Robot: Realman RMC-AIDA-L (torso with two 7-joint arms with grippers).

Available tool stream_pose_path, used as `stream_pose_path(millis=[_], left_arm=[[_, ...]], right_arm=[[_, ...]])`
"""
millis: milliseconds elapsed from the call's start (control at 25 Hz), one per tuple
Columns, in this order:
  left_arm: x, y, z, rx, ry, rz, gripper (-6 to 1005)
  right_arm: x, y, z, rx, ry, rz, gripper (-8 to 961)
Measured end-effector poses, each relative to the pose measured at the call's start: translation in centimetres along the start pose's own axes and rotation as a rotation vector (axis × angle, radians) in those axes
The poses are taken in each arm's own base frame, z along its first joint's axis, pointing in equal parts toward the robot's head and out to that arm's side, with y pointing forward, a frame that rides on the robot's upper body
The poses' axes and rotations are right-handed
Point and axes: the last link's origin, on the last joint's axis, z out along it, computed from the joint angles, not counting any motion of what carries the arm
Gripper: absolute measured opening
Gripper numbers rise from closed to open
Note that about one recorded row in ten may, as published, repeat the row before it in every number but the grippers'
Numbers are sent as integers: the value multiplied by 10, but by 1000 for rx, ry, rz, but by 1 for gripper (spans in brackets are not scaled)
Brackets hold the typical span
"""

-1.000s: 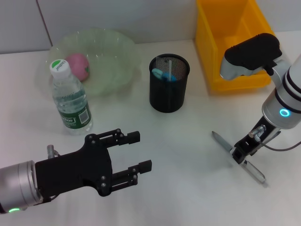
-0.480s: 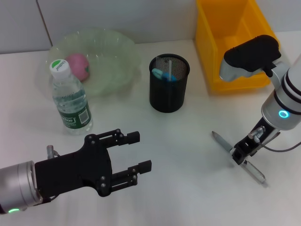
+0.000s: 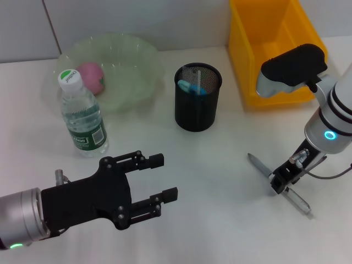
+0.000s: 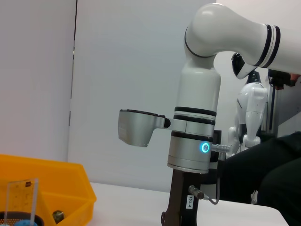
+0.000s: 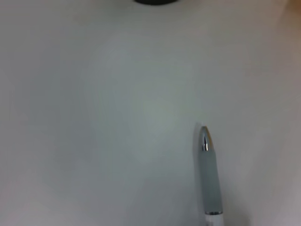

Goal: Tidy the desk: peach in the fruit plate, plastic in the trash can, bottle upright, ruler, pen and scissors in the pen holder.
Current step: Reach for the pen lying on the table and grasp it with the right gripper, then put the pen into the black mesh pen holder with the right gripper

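Where the right tool (image 3: 279, 182) sits, pen (image 3: 278, 183) underneath.

Beyond my reach stands a white wall (image 3: 165, 22) (plain, with one dark seam), and under everything lies the white desk (image 3: 209, 165), bare where nothing rests.

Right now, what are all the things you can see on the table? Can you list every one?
Clear green plastic fruit plate: one, far left of the table.
Pink peach: one, inside the plate.
Clear water bottle with green cap: one, upright, in front of the plate.
Black mesh pen holder: one, centre, blue-handled things inside.
Yellow plastic bin: one, far right.
Silver pen: one, lying near right.
Left gripper: black, open, near left.
Right gripper: black, down at the pen.
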Motion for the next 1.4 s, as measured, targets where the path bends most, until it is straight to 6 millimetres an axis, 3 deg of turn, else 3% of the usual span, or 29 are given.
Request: stream_pose_path(millis=[1400], left_arm=[[2,0,0,-4,5,3,638]], right_arm=[[-2,2,-1,5,10,-20,153]])
